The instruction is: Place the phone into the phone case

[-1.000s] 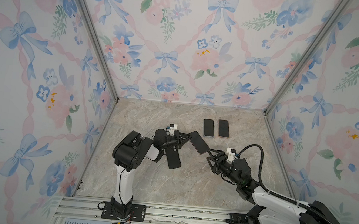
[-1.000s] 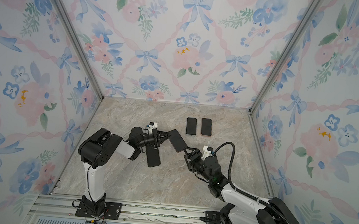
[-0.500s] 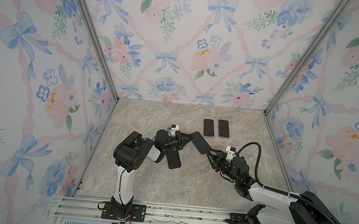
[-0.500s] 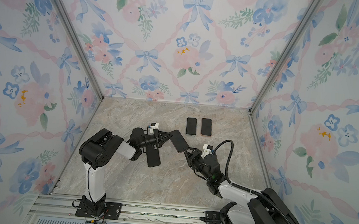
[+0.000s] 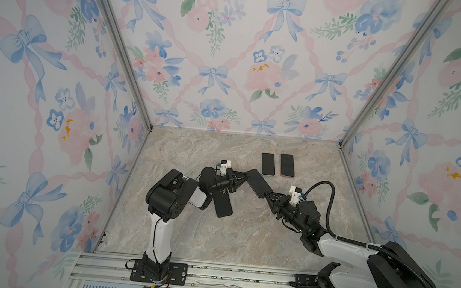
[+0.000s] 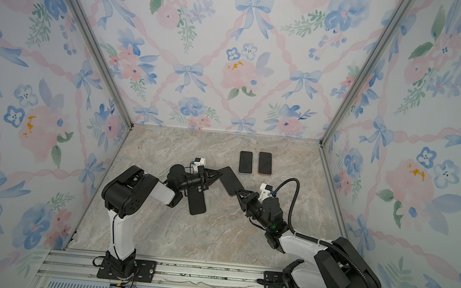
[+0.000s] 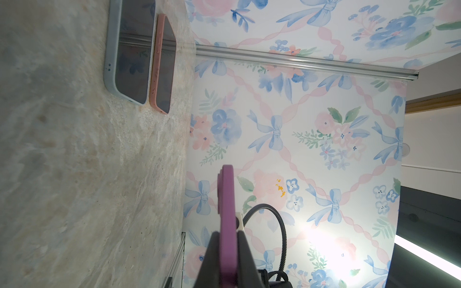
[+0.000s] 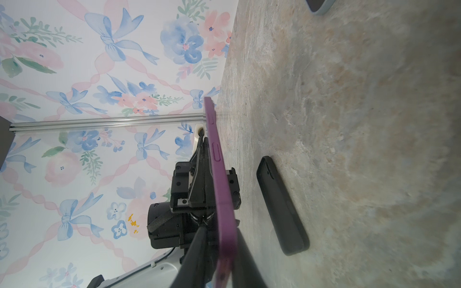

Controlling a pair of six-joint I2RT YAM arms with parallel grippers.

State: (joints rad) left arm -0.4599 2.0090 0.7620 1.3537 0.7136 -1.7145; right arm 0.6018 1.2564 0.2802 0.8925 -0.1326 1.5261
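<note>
While the purple phone hangs above the table [image 5: 215,240], you have both arms on it. Your left gripper [image 5: 245,176] pinches one end. Your right gripper [image 5: 268,195] is closed on the other end, with a finger on each flat side. The black phone [image 5: 222,204] case lies flat on the table just under your left arm, with no phone in it yet. Two more phones, in a blue case [image 5: 268,164] and a pink case [image 5: 287,165], lie side by side at the back. I think you are passing the phone between arms. Next, one gripper should let go slowly so the phone does not drop, then go for the case.
</note>
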